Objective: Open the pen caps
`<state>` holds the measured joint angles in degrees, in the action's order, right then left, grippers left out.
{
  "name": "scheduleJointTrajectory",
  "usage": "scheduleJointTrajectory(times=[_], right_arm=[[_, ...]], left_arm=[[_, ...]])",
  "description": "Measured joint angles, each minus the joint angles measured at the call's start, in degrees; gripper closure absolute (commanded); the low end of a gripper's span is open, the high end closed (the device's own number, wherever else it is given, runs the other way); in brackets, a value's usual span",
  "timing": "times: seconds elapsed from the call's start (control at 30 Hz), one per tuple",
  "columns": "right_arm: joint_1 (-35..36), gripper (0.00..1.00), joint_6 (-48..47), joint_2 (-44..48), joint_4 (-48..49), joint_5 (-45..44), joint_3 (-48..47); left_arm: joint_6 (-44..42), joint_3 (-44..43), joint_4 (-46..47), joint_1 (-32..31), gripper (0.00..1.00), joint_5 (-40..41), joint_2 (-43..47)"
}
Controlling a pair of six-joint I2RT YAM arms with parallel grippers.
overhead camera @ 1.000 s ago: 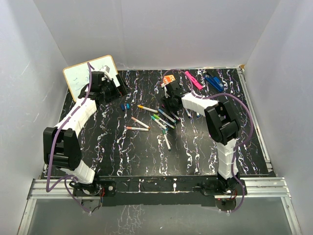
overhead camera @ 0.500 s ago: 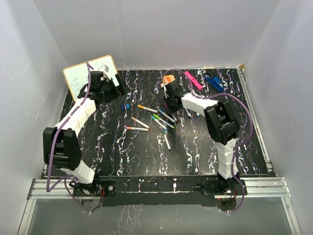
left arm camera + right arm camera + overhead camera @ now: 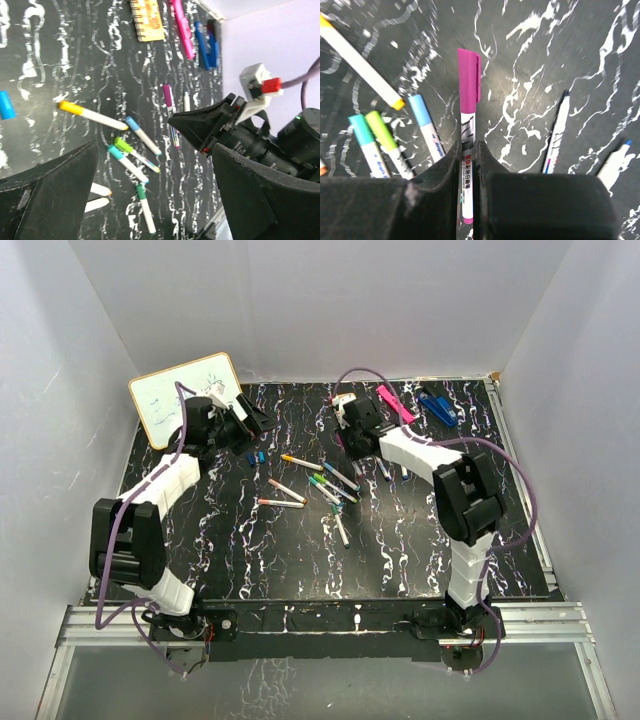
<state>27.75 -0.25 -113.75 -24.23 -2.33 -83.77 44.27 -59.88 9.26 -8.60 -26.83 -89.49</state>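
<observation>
Black marbled table (image 3: 300, 560) strewn with capped pens (image 3: 315, 485); the right gripper (image 3: 467, 162) pinches one by its barrel.
Much of the held pen's (image 3: 468, 132) pale barrel shows between the right fingers (image 3: 437, 175), which are closed tight on it. Its magenta cap (image 3: 469, 80) sticks out past the tips and is on the pen. From above, this gripper sits near the centre, and its jaws and the pen are too small to make out. The left gripper (image 3: 155, 150) is spread wide with nothing in it, and its fingers are cut off by the frame edges. It hangs at far left, near a whiteboard (image 3: 185, 390). Other caps, such as a yellow cap (image 3: 67, 106), sit on pens lying mid-table. A loose blue cap (image 3: 257, 456) lies left of them, half cut off in the left wrist view.
</observation>
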Motion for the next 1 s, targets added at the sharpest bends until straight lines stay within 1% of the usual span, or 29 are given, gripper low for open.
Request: scheduleJointTrajectory(times=[0.13, 0.27, 0.57, 0.9, 1.0], right_arm=[[0.00, 1.00, 0.20, 5.20, 1.29, 2.86, -0.04], [0.33, 1.00, 1.51, 8.00, 2.64, 7.21, -0.04], [3.85, 1.00, 4.83, 8.41, 3.52, 14.25, -0.11], [5.70, 1.00, 6.88, 8.74, 4.13, 17.46, -0.13], [5.97, 1.00, 7.63, 9.22, 4.98, 17.97, -0.20]], left_arm=[[4.52, 0.07, 5.07, -1.40, 0.09, -2.29, -1.99], [6.64, -0.68, 7.32, -4.04, 0.10, -3.21, -4.02], [8.55, -3.76, 8.55, -7.76, 0.14, -3.69, -8.17], [9.25, -4.55, 8.83, -8.74, 0.20, -3.67, -9.55], [9.33, -4.55, 8.85, -8.92, 0.23, -3.67, -9.55]])
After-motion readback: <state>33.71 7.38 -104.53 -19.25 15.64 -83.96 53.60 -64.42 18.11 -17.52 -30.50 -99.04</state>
